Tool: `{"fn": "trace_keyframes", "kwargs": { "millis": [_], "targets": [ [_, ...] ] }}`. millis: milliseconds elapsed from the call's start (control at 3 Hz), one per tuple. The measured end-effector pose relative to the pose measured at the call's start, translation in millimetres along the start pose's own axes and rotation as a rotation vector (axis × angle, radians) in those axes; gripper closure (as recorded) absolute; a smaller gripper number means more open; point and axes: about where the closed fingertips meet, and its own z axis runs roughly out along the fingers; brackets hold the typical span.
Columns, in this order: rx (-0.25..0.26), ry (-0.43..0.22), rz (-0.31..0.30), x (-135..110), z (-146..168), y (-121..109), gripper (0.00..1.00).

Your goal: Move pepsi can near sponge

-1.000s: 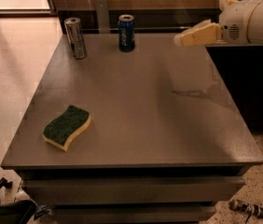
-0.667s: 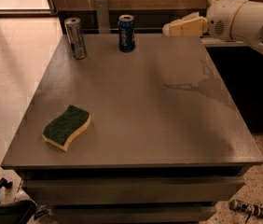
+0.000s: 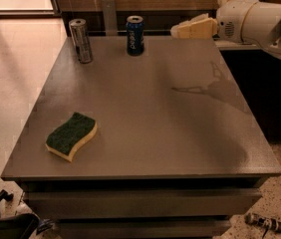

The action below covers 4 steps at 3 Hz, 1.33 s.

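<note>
The claw [image 3: 181, 30] hangs in the air above the far right part of the bench [image 3: 180, 133], at the end of a white arm that reaches in from the right and points left toward the pepsi can [image 3: 135, 35]. It is spread wide open; it carries nothing that can be seen, and it touches neither the can nor the bench top. A clear gap lies between it and the can. The pepsi can stands upright near the far edge of the bench, about midway across; it is dark blue with white lettering running down its side and a silver top. To its left, near the far left corner, stands a taller silver-grey can [image 3: 81, 40], apart from it. The sponge [image 3: 71, 136] lies flat at the near left of the bench, green side up over yellow foam, well apart from the pepsi can.
</note>
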Motion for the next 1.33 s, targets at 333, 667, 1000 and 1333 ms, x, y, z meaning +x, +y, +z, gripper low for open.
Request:
{"fn": "trace_keyframes", "kwargs": {
  "millis": [333, 667, 1000, 1333],
  "targets": [
    [-0.016, 0.008, 0.038, 13, 35, -7, 0.0],
    [-0.044, 0.014, 0.071, 22, 76, -5, 0.0],
    [-0.074, 0.019, 0.099, 28, 114, -1, 0.0],
    [-0.106, 0.027, 0.118, 37, 150, 4, 0.0]
  ]
}}
